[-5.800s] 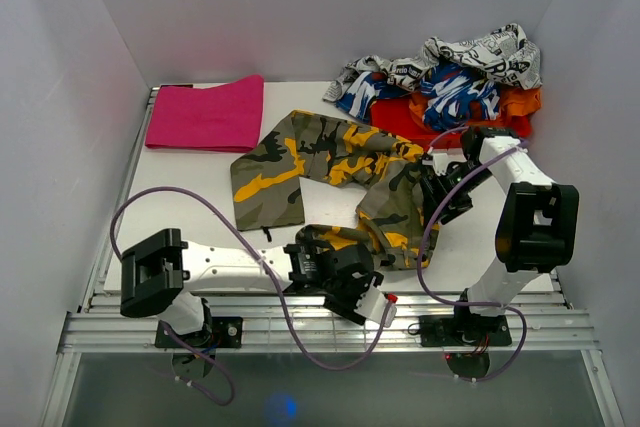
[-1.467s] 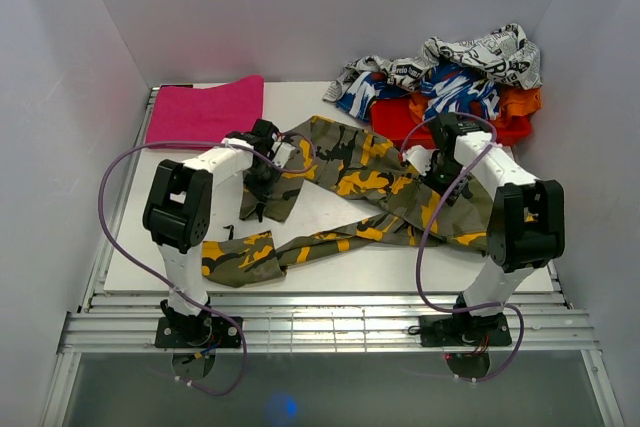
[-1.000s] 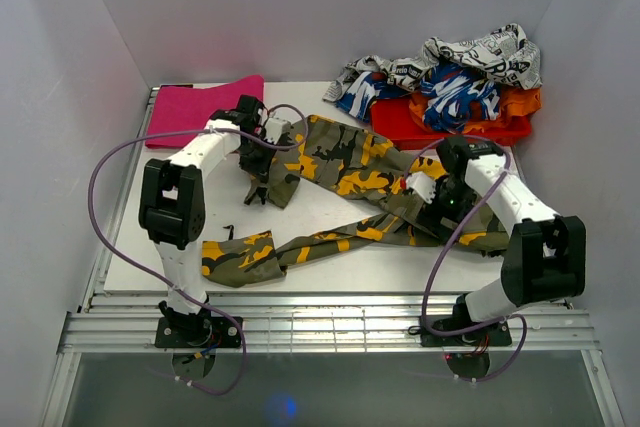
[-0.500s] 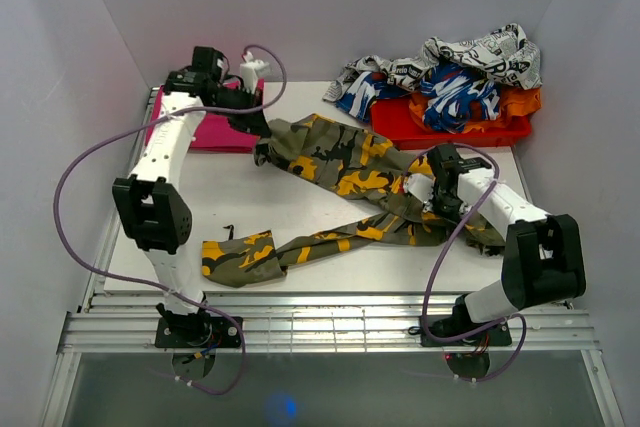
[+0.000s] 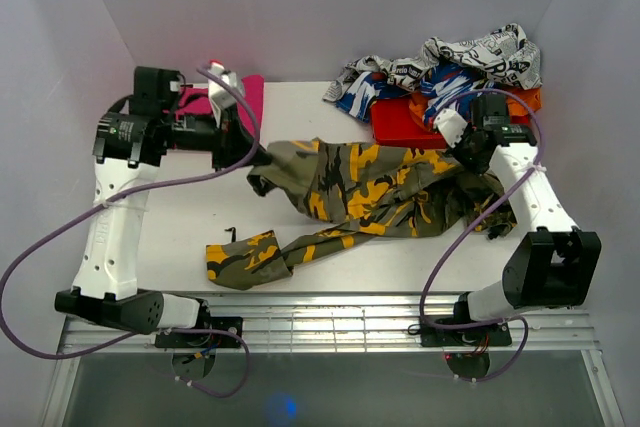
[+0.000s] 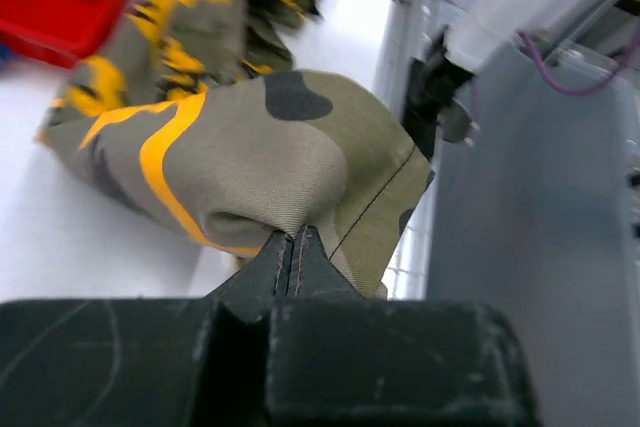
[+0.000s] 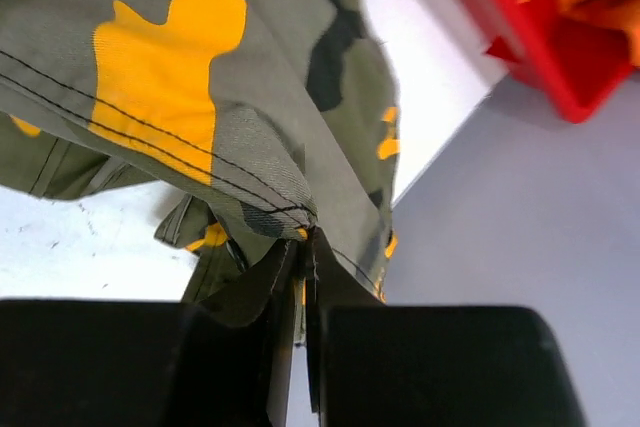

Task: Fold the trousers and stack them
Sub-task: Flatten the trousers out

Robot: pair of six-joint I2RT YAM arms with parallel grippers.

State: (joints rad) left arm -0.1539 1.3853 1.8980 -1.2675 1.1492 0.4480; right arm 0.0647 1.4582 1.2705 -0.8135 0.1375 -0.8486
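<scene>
Draping onto white table (image 5: 190,212), camouflage trousers (image 5: 370,185), pale grey walls (image 5: 330,7)

The fingers (image 7: 338,292) pinch a stitched fold of the camouflage trousers (image 7: 180,57).

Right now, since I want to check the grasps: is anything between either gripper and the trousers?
Nothing visible. The left gripper and the right gripper are each shut straight on the trousers.

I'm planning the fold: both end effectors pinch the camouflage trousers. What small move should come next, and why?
Probably draw the left end effector and right end effector slightly apart: the camouflage trousers sag bunched between them, with one leg trailing on the table.
</scene>
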